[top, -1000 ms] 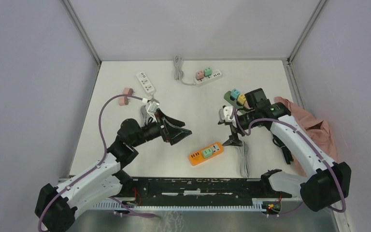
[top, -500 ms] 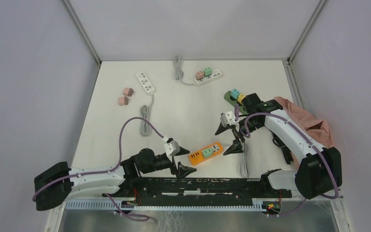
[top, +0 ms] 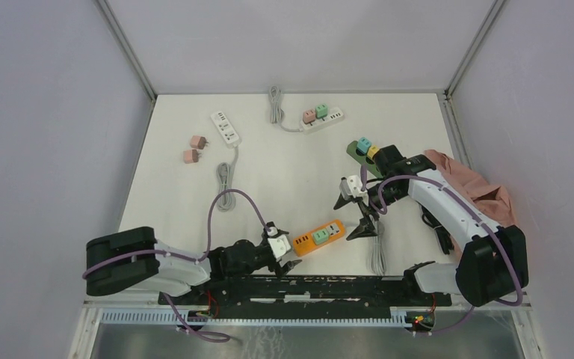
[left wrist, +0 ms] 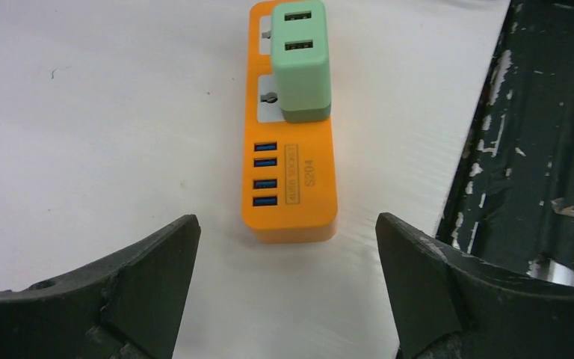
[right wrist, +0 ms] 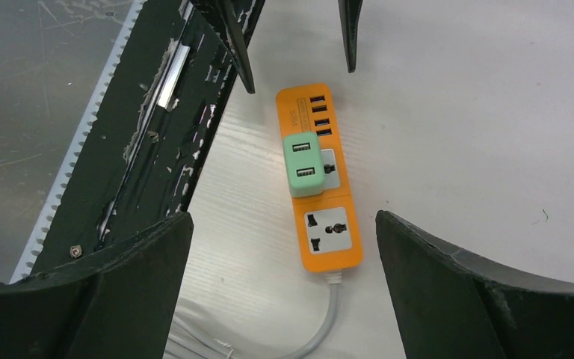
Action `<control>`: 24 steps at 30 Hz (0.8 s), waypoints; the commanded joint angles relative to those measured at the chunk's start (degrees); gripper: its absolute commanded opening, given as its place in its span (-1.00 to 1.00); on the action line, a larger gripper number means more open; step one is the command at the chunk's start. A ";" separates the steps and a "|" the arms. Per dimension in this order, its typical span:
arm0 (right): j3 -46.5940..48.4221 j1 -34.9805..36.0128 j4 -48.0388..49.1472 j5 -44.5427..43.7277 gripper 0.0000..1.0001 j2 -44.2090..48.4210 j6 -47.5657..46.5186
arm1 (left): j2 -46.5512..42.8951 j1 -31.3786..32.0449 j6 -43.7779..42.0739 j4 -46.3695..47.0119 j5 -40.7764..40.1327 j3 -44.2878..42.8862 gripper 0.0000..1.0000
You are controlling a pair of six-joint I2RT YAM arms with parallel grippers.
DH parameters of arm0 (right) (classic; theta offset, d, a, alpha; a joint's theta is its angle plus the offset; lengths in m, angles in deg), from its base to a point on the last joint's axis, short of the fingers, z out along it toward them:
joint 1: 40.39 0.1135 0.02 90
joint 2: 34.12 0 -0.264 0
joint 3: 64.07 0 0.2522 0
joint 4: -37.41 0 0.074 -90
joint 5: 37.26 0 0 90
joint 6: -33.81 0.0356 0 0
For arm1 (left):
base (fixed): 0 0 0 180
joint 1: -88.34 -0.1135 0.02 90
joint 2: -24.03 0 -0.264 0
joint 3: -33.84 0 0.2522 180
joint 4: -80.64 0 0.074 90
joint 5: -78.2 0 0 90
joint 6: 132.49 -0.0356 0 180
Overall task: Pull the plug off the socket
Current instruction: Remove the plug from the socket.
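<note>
An orange socket strip (top: 330,231) lies near the table's front edge with a mint green plug (top: 319,235) seated in it. The left wrist view has the strip (left wrist: 293,187) straight ahead and the plug (left wrist: 302,67) farther along it. My left gripper (top: 290,251) is low at the strip's USB end, open, with nothing between its fingers (left wrist: 149,277). My right gripper (top: 342,222) hovers open above the strip's cable end. From the right wrist view, the plug (right wrist: 304,164) and strip (right wrist: 332,232) lie between its spread fingers (right wrist: 456,284).
At the back lie a white strip (top: 226,127), another white strip with pink and green plugs (top: 321,118), and two pink plugs (top: 194,148). A green strip with coloured plugs (top: 359,152) and a pink cloth (top: 486,198) sit right. A grey cable bundle (top: 377,254) and the black front rail (top: 329,288) are close by.
My left arm has swung from mid-table down to the front edge, ending at the orange strip's USB end. The right gripper has dropped slightly toward the strip. Both stayed open.
</note>
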 commanded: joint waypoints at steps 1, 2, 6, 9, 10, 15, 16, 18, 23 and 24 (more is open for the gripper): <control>-0.82 0.44 0.62 0.42 0.96 0.00 -0.66 | 6.38 0.44 -5.06 12.06 -3.78 -2.86 0.86; -0.92 0.52 0.81 0.22 0.96 0.03 -0.55 | 7.77 0.46 -5.14 13.05 -3.56 -3.29 0.84; -1.06 0.86 1.08 -0.29 0.97 0.00 -0.45 | 13.55 0.49 -4.62 14.78 -1.76 -5.57 0.70; -1.27 1.75 1.59 -1.28 0.97 -0.24 -0.15 | 16.65 0.39 -3.57 16.36 -1.21 -6.25 0.56; -1.36 2.22 1.87 -1.83 0.97 -0.27 0.02 | 17.44 0.40 -3.43 17.01 -1.27 -6.26 0.51; -2.08 4.13 4.67 -3.81 0.96 -0.33 2.31 | 20.97 0.42 -3.47 18.51 -1.29 -6.61 0.36; -2.22 4.45 5.20 -4.05 0.96 -0.30 2.60 | 21.58 0.29 -3.48 18.71 -1.21 -6.69 0.36; -2.44 5.00 6.19 -4.52 0.96 -0.25 3.35 | 22.86 0.19 -3.44 19.40 -0.66 -6.83 0.35; -4.10 6.62 11.23 -5.60 0.95 0.37 7.27 | 25.72 -0.47 -2.53 21.15 0.74 -7.05 0.30; -4.60 7.04 12.57 -5.73 0.94 0.59 8.23 | 26.06 -0.66 -2.43 21.45 1.24 -7.10 0.25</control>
